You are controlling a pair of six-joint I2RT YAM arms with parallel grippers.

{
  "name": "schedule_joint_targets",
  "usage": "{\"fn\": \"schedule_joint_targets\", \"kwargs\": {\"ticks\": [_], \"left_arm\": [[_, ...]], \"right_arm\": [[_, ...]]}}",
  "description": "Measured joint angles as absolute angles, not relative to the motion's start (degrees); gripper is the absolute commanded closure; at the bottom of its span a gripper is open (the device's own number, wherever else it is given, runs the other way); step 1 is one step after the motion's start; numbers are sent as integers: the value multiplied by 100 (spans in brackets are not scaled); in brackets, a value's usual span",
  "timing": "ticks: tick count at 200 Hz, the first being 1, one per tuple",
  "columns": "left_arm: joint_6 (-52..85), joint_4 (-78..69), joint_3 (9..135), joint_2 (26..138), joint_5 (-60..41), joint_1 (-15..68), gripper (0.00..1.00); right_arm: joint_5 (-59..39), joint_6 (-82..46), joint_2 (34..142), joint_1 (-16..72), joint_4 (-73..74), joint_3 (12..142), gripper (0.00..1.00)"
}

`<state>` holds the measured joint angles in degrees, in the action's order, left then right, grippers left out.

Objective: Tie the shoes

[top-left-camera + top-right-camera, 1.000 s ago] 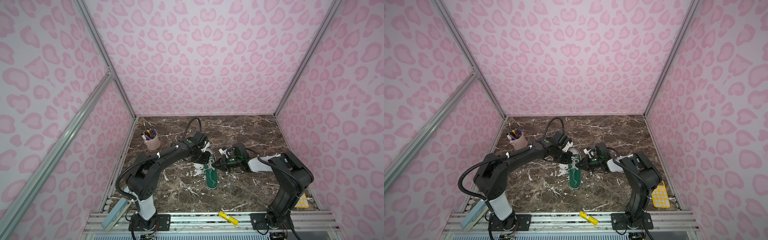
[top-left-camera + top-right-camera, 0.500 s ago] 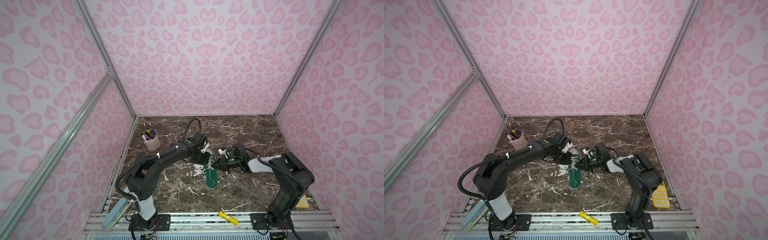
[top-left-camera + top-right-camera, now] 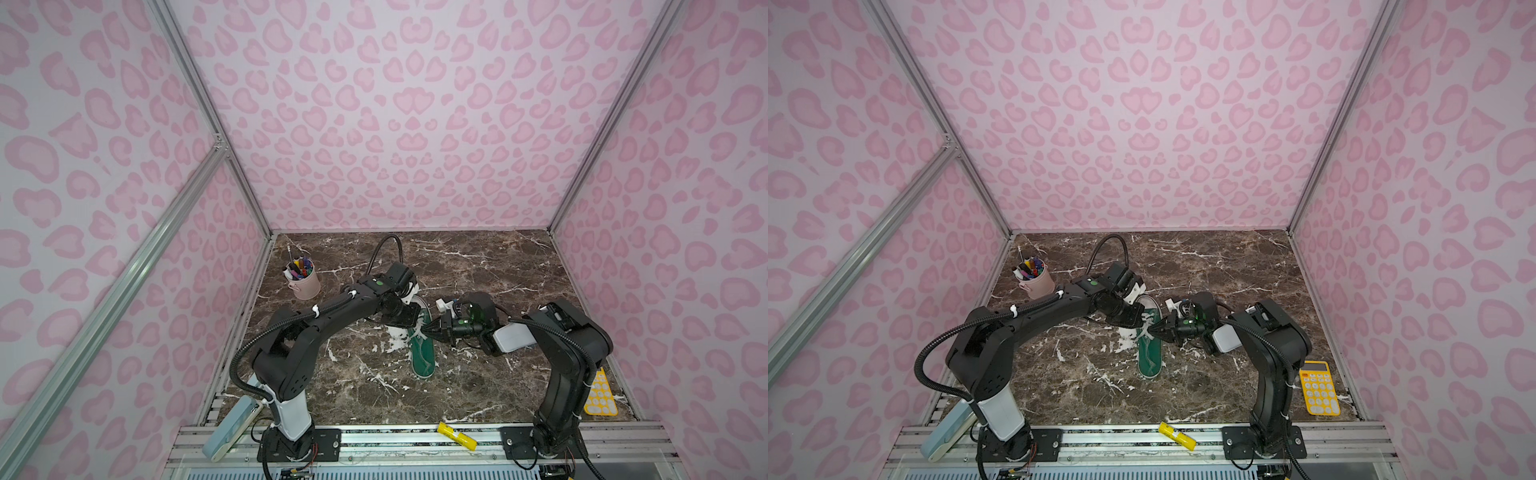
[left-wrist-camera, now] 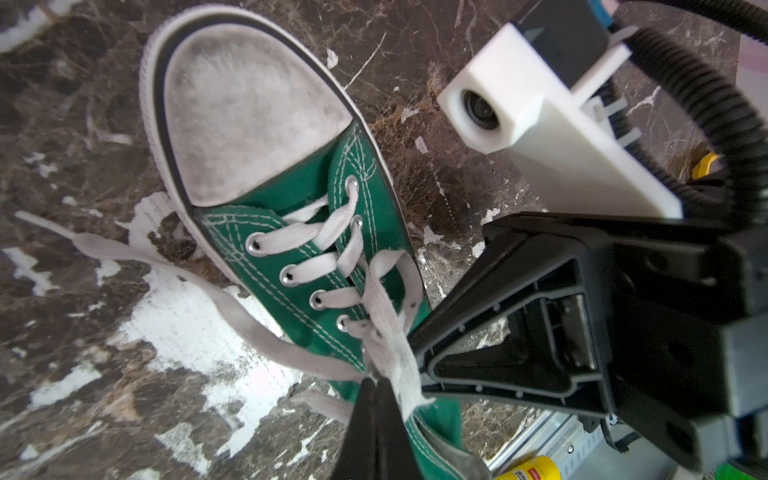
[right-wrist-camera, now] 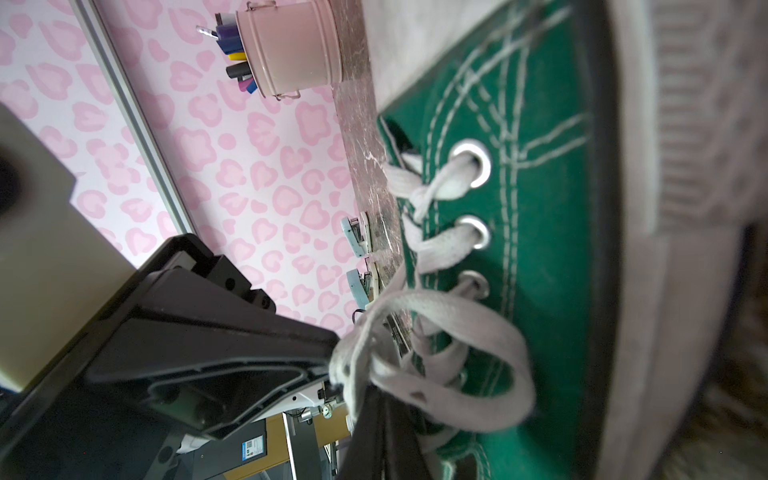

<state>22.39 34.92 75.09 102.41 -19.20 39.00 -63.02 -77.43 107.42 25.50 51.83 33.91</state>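
The shoes are one green sneaker (image 3: 423,353) (image 3: 1149,353) with a white toe cap, lying mid-table with its heel toward the front. Both grippers meet over its lacing. In the left wrist view, my left gripper (image 4: 376,380) (image 3: 415,324) is shut, with its tips pinching an off-white lace (image 4: 386,320) above the upper eyelets. One loose lace end (image 4: 124,253) trails over the marble. In the right wrist view, my right gripper (image 5: 376,390) (image 3: 1153,329) is shut on a lace loop (image 5: 478,328) beside the eyelets. Its fingers nearly touch the left gripper's.
A pink cup of pens (image 3: 304,282) stands at the back left. A yellow calculator (image 3: 1318,388) lies at the front right. A yellow tube (image 3: 1177,435) rests on the front rail and a light blue stapler (image 3: 946,436) sits by the left arm's base. Pink walls enclose the table.
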Motion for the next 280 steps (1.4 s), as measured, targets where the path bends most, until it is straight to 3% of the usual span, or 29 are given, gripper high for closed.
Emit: {"fn": "schedule_joint_targets", "kwargs": {"ticks": [165,228,280], "left_arm": [[2239,3756,7535,10357,-1804,3966,97],[2239,3736,7548,10357,-1804,3964,97],[2239,3739,7553,10357,-1802,3959,97]], "right_arm": [[-6283,-7240,10350,2443,4451,3319,94],[-5850,-5778,9439,2320,1975,3817,94],[-5765,-5334,9566,2526,1177,4104,95]]}}
